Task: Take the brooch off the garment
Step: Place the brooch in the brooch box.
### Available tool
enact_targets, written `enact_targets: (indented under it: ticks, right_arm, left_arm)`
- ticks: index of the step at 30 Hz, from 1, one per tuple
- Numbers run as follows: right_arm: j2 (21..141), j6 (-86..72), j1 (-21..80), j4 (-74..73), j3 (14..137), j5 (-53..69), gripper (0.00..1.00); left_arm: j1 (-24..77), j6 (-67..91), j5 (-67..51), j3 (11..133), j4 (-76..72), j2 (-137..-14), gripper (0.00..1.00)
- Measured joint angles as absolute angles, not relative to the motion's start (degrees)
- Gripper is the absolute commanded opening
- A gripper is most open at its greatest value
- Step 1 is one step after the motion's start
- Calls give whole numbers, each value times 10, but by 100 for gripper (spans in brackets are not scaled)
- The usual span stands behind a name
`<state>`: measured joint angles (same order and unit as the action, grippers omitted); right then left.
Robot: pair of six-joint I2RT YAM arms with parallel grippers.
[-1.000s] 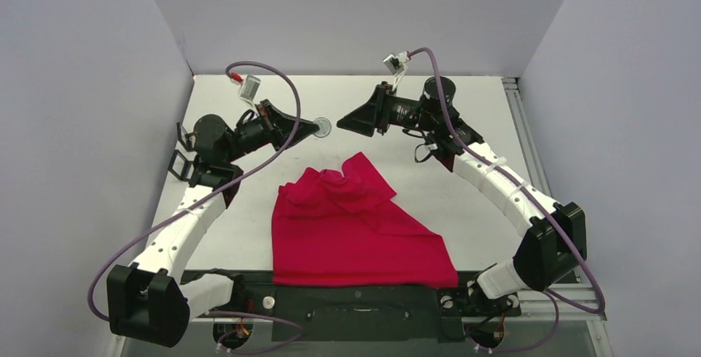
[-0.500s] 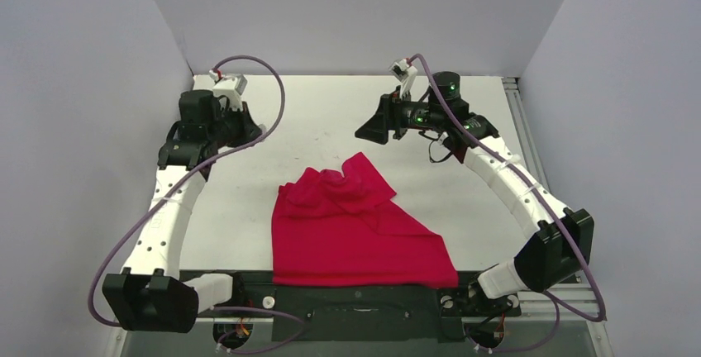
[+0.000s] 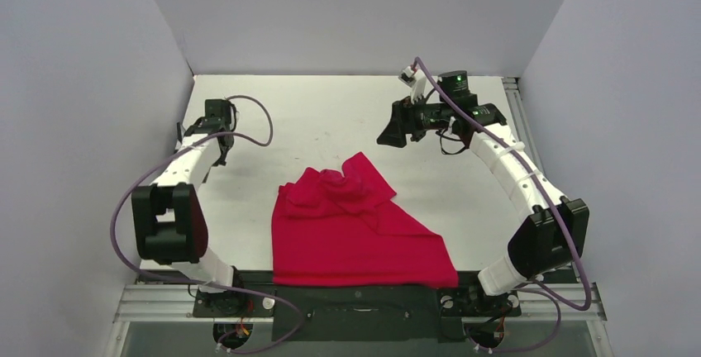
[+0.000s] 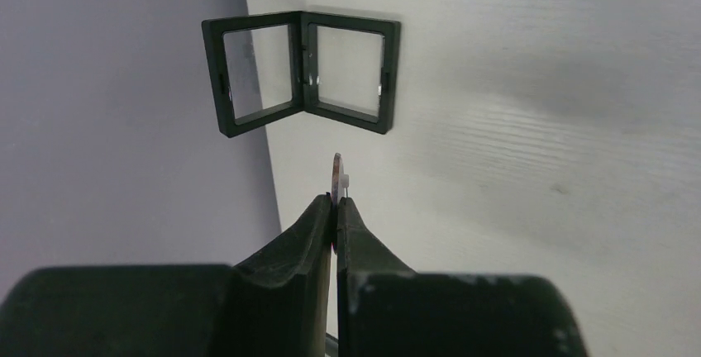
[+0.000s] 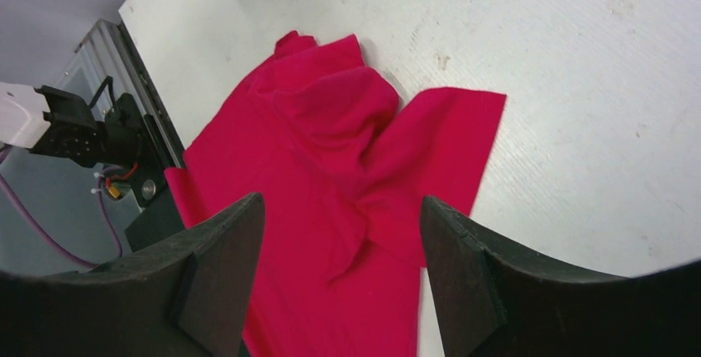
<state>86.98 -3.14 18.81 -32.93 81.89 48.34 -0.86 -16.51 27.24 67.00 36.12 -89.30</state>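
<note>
Pinching hard, my left pincer [image 4: 335,202] is clenched on the near rim of a thin round disc, which I take to be the brooch [image 4: 337,173]. It stands edge-on above my fingertips with a small white nub on its right face. Just beyond it, at the far left of the table [image 3: 331,117], sits an open black case [image 4: 302,72]. It has two square frames with clear panes, hinged together. The left leaf seems to rest against the side wall [image 4: 124,126], the right leaf flat on the table.

The brooch is off the garment [image 3: 355,233], which lies crumpled in a red heap well apart, in the near middle.

Since I grip only the rim, I should stay firmly shut while travelling. I would bring the disc over the flat right leaf, lower until it nearly touches the pane, then let go, so it cannot roll or bounce.

My right pincer [image 5: 339,208] hangs spread wide and holding nothing, above the far right, looking down at the garment.
</note>
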Motion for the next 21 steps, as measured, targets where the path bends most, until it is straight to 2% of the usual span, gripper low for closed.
enact_targets:
  ticks: [8, 21]
  right_arm:
    - [879, -2, 169, -366, 819, 496, 65]
    - [879, -15, 166, -360, 796, 511, 65]
  left_arm:
    - [-54, -243, 369, 682, 296, -1038, 0]
    - [-69, -305, 389, 706, 207, -1093, 0]
